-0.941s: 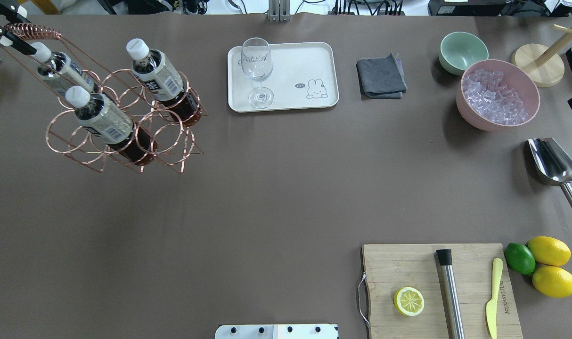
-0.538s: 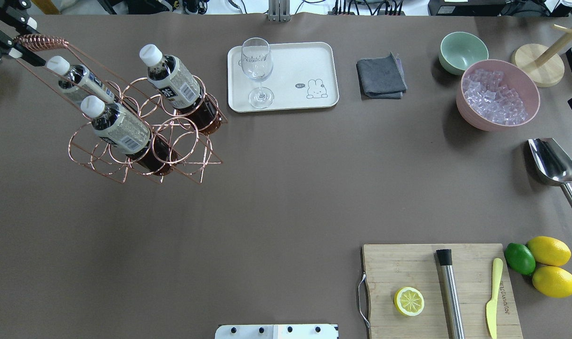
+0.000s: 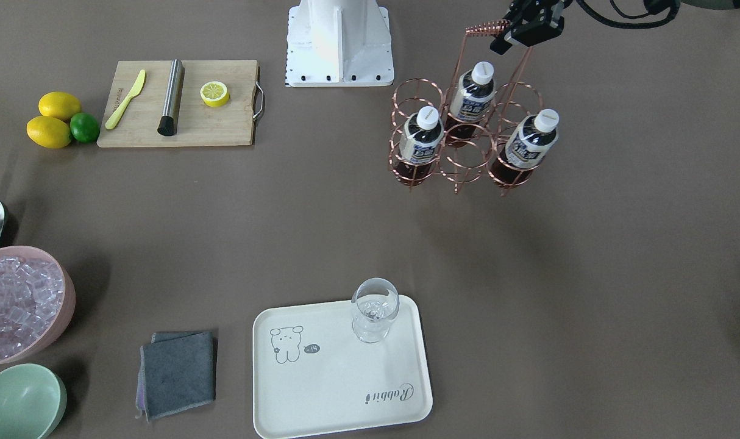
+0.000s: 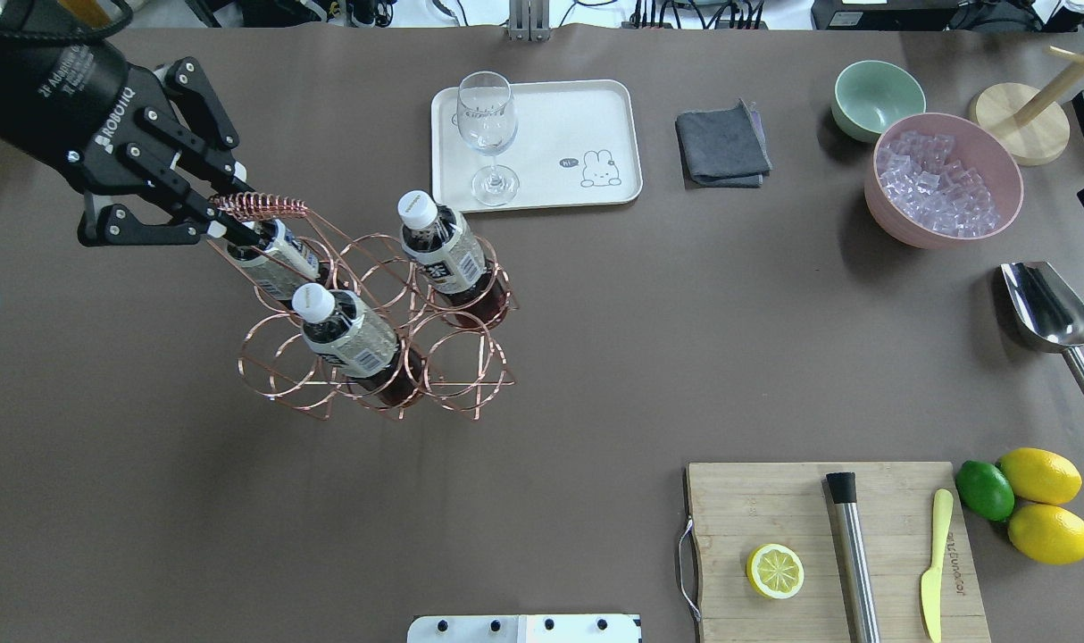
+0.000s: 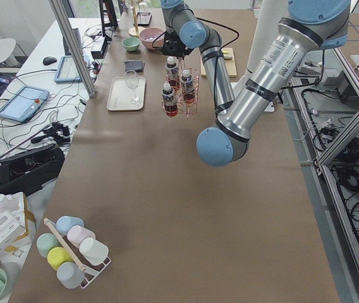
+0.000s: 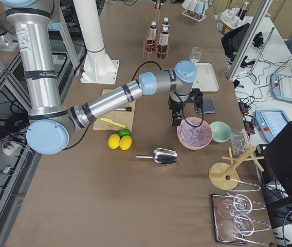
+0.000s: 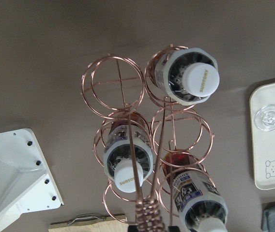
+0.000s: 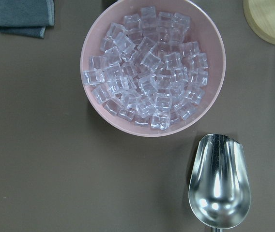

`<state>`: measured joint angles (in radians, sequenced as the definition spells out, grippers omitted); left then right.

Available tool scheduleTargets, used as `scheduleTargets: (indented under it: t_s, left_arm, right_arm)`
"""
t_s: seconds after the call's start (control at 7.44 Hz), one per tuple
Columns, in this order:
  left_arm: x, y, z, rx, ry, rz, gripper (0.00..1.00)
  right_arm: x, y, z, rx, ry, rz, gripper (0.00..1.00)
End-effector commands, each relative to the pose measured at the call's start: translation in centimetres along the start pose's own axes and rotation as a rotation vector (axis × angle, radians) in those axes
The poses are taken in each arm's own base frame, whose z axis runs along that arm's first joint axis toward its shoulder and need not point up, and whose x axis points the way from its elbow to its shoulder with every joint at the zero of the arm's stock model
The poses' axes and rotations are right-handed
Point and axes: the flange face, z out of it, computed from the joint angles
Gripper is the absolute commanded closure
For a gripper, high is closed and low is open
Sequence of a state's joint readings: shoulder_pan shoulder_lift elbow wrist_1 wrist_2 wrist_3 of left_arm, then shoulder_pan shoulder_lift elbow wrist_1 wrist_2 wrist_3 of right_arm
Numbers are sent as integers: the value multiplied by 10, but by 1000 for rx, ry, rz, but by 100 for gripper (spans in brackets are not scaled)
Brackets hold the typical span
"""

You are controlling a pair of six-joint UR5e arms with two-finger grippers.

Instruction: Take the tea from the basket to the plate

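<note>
My left gripper (image 4: 223, 217) is shut on the coiled handle of the copper wire basket (image 4: 457, 366), which hangs tilted above the table's left half. Three tea bottles stand in its rings, one at the back right (image 4: 444, 254), one in front (image 4: 350, 339), and one under the handle (image 4: 279, 254). The front-facing view shows the same gripper (image 3: 509, 33), basket (image 3: 467, 152) and bottles (image 3: 420, 143). The cream plate (image 4: 560, 116) lies beyond the basket, apart from it, with a stemmed glass (image 4: 488, 134) on its left end. My right gripper (image 6: 179, 116) shows only in the exterior right view, over the ice bowl; it is open.
A grey cloth (image 4: 722, 143), green bowl (image 4: 877, 98) and pink bowl of ice (image 4: 944, 179) sit right of the plate. A metal scoop (image 4: 1046, 313) lies at the right edge. A cutting board (image 4: 837, 554) with lemon half, muddler and knife is front right, beside whole citrus (image 4: 1038, 500).
The left gripper has carried the basket with its three bottles rightward and nearer the robot, from the far left corner toward the middle. The gripper is now fully in view.
</note>
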<state>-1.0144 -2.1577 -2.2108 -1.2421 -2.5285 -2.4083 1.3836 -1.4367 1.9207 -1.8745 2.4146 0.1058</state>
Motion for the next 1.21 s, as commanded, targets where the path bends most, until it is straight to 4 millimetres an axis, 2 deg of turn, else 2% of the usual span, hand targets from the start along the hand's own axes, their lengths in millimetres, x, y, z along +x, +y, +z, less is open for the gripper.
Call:
scheduleTargets:
  t_s: [0.0,0.27,0.54,0.81,1.08]
  left_arm:
    - [1,14,26,-23,3,-44,100]
    - [7,21,33,-62,17,-78,100]
    - [5,37,44,-65,10,-65,100]
    - [-4,56,64,-70,7,-65,100]
    - [-9,62,65,-95,6,-89,100]
  right_arm:
    - [0,2,-1,2,1,-2,0]
    - [0,2,-1,2,1,-2,0]
    - [0,2,-1,2,1,-2,0]
    - [0,2,-1,2,1,-2,0]
    - [-1,3,-1,3,1,-3,0]
